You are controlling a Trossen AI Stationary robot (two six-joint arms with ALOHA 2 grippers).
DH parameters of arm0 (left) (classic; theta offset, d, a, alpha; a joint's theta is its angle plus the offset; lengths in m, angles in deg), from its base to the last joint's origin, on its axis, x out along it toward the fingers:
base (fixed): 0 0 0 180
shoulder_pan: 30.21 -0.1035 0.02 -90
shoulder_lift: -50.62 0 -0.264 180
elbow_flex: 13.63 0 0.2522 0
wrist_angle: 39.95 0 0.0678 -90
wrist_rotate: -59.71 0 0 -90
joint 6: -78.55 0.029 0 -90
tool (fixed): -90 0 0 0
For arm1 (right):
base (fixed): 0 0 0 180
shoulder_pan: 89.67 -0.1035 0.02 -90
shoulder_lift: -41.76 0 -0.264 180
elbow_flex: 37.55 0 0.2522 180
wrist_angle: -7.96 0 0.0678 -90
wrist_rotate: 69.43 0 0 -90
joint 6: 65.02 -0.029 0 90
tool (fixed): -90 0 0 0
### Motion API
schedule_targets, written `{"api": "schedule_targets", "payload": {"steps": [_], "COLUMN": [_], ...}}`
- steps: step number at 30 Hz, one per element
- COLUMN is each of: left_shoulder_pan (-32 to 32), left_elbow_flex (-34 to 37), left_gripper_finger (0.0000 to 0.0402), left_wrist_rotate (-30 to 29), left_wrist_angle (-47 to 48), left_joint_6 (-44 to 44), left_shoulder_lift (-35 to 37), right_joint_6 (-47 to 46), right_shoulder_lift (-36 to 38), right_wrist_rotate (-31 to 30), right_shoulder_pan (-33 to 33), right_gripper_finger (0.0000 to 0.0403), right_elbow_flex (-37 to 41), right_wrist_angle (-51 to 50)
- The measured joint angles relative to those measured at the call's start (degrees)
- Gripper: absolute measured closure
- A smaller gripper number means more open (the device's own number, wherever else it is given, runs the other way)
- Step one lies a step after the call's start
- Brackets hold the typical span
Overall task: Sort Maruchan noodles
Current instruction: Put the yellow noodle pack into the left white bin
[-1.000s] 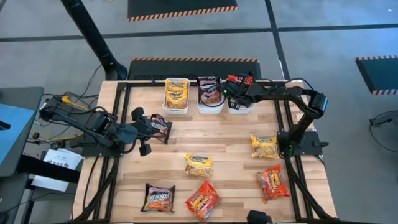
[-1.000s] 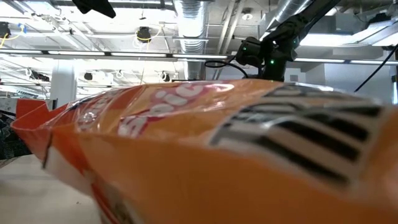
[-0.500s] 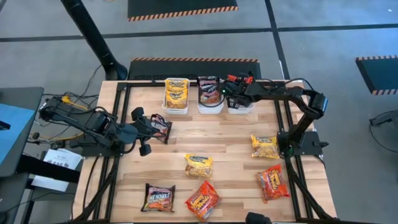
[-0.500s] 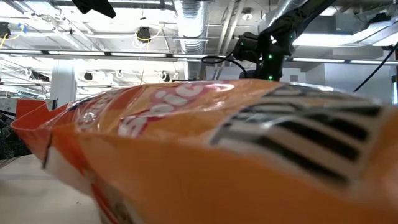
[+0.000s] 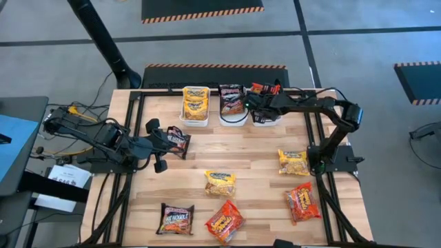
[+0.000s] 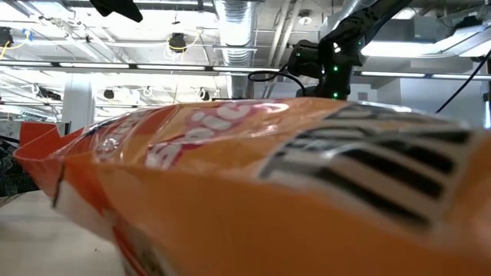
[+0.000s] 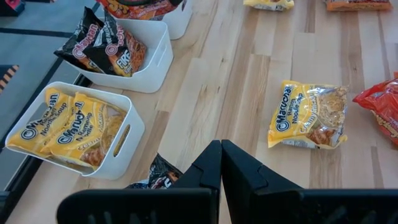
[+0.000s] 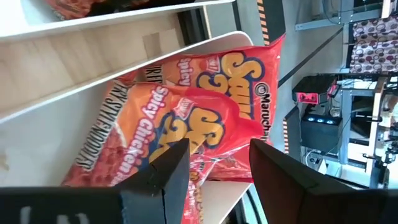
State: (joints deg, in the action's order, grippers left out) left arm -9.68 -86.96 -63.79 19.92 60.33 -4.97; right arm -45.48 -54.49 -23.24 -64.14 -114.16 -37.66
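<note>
from above i see my left gripper (image 5: 167, 140) shut above a crinkly dark packet (image 5: 178, 140). low view: glossy orange plastic (image 6: 253, 184) fills it. left wrist: fingers closed, packet edge barely visible. right wrist: my right gripper (image 8: 214, 162) gapes above red packets (image 8: 186, 118) in the white bin (image 8: 112, 81).

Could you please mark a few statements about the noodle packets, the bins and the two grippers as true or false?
1. The left gripper is shut above a dark packet. True.
2. The yellow-packet bin stands between the other two bins. False: it is at the row's left end; the dark-packet bin is in the middle.
3. The right gripper is open over a red packet in a bin. True.
4. No red packets remain on the table. False: two lie near the front edge.
</note>
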Motion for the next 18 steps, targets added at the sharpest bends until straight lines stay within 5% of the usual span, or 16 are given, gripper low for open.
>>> {"api": "schedule_targets", "payload": {"steps": [18], "left_shoulder_pan": [0.0], "left_elbow_flex": [0.0], "left_gripper_finger": [0.0401], "left_wrist_rotate": [1.8], "left_wrist_angle": [0.0], "left_joint_6": [0.0], "left_shoulder_lift": [0.0], "right_joint_6": [-32.4], "right_shoulder_lift": [0.0], "right_wrist_rotate": [2.1], "right_shoulder_pan": [-15.4], "right_gripper_finger": [0.0214], "right_elbow_flex": [-12.2], "right_wrist_angle": [-38.5]}}
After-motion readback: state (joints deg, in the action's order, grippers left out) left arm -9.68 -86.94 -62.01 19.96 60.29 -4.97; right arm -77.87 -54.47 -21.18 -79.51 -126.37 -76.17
